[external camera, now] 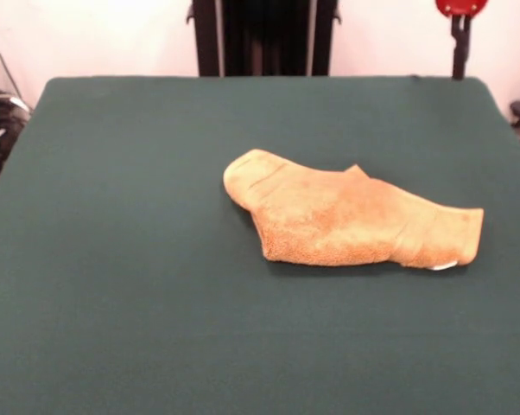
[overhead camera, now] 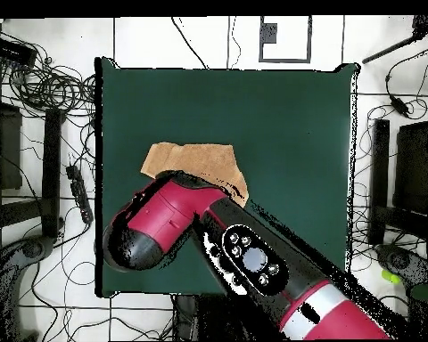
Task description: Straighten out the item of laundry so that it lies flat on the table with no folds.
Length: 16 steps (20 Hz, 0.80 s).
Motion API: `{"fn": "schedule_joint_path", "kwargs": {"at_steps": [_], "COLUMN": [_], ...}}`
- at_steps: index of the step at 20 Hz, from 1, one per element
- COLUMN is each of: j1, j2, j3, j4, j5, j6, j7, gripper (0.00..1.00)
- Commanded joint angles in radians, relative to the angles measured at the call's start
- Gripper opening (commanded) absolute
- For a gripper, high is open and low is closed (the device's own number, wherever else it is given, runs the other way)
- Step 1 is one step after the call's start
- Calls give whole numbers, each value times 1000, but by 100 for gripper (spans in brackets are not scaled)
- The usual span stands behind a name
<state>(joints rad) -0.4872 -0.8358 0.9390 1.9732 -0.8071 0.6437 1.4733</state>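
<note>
Front view: the towel (external camera: 351, 220) lies bunched and folded on the green bench (external camera: 113, 259), right of centre, its white tag (external camera: 444, 265) at the near right end. Hand's dark fingers visible at the top right.

Overhead view: the red arm (overhead camera: 244, 254) covers part of the towel (overhead camera: 191, 165). Hand hidden; its state cannot be told.

A golden-orange terry-cloth towel (external camera: 346, 220) is showing a rough, nubby pile, with a flatter woven band crossing it near one end and a small smooth white tag (external camera: 444, 265) peeking out at its edge. The counter (external camera: 113, 259) is wearing a dark green, felt-like cloth, matt and even. From overhead, the arm (overhead camera: 244, 254) is displaying smooth, glossy red and black shells that are catching the light.
</note>
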Motion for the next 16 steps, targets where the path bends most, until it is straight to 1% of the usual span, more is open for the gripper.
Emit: {"fn": "schedule_joint_path", "kwargs": {"at_steps": [1,2,7,13,16], "j1": [59,66,107,144,157], "j2": [103,127,156,155,138], "j3": [-19,-39,-113,-162,-173], "j4": [0,-7,3,-9,-5], "j5": [-115,-137,-189,-200,-192], "j6": [-77,-104,-210,-251,-250], "j7": [-82,-57,98,113,92], "gripper": [100,100,100,100,100]}}
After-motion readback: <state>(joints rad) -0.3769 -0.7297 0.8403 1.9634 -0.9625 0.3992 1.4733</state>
